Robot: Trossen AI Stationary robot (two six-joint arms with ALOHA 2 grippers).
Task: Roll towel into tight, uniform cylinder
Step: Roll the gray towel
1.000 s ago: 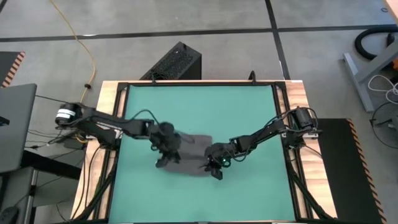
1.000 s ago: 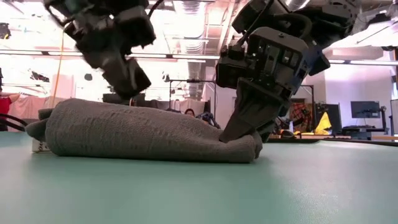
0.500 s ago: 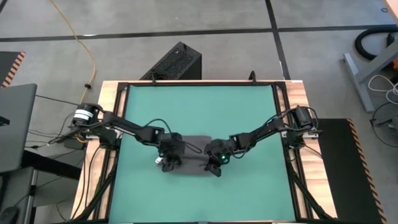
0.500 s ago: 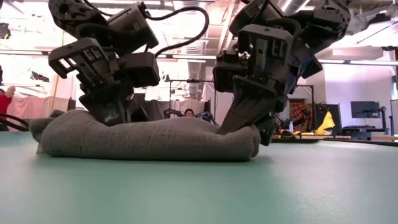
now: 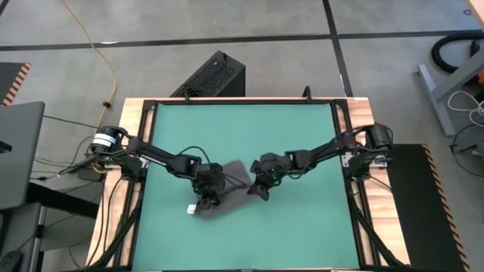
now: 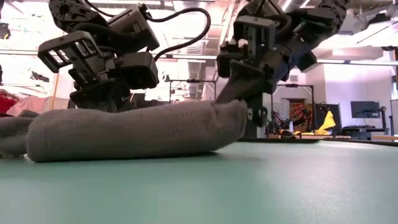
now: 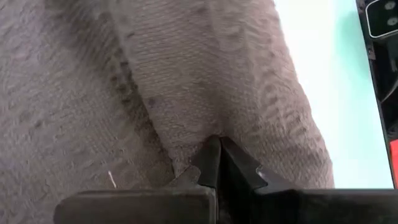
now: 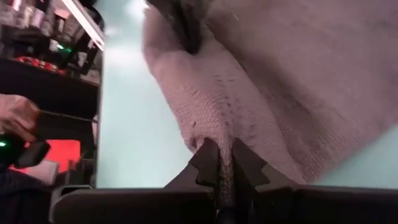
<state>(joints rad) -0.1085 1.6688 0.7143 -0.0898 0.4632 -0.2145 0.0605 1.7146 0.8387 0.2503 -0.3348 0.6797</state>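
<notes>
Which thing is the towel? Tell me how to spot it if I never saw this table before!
Find the big green mat on the table. Near its middle, the two black robot arms reach toward each other. The towel is the grey, fuzzy rolled bundle between them, pinched by the left gripper and the right gripper; it is the only soft cloth thing there.

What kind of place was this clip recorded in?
Most likely a robotics lab or workshop. The green mat sits in a framed table on a bare concrete floor with a trailing yellow cable, and the low view shows monitors and exposed ceiling ducting.
</notes>
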